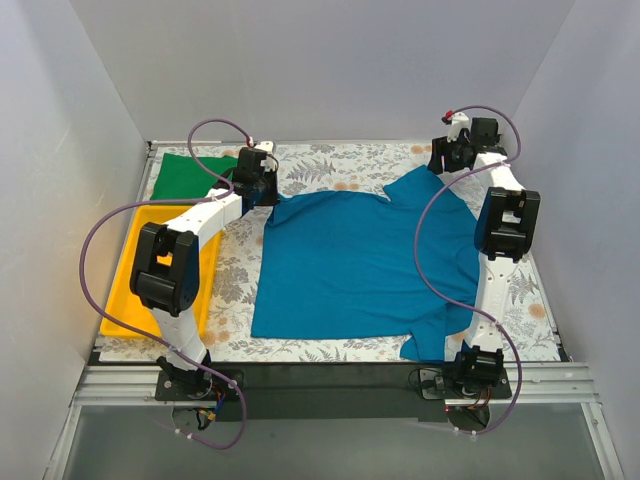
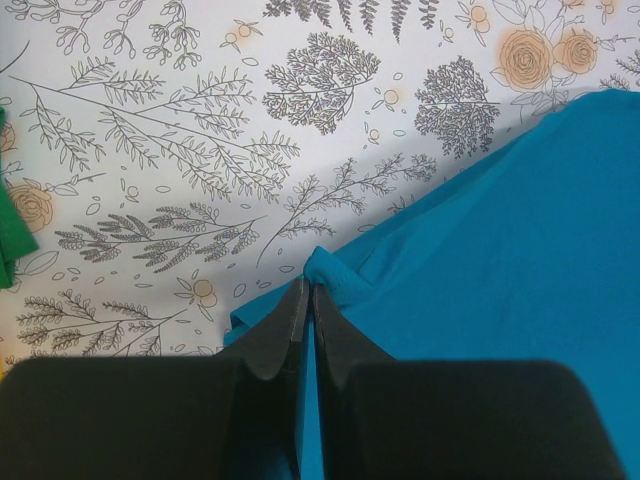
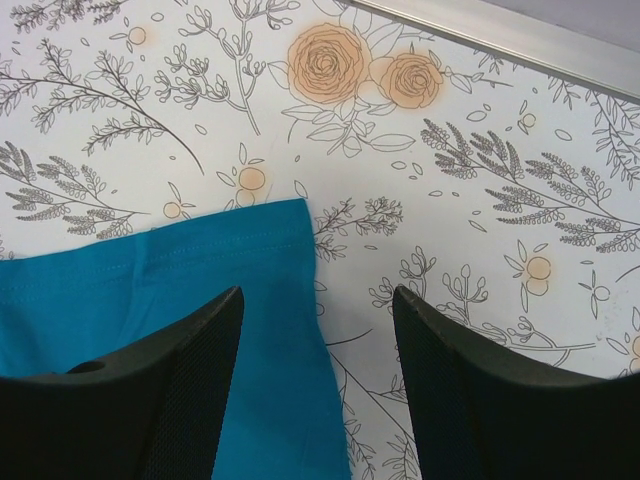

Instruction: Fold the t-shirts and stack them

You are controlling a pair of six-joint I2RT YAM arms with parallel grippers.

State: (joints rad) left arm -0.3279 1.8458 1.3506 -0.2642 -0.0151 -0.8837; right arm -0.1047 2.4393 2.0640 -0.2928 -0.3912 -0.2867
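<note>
Top external view shows the teal-blue t-shirt point(image 1: 350, 265) spread flat on the floral counter point(image 1: 330, 165), with the green t-shirt point(image 1: 190, 177) lying off its far-left side. Its far-left hem corner is pinched between the closed fingers of the left end effector point(image 2: 308, 290). The right end effector point(image 3: 316, 295) hangs with its fingers wide apart over the far-right sleeve.

Teal-blue t-shirt point(image 1: 350, 270): we read no lettering on it.
Floral table cover point(image 1: 330, 168): we find drawn plants, no words.
Yellow tray point(image 1: 122, 290): we read nothing.
</note>
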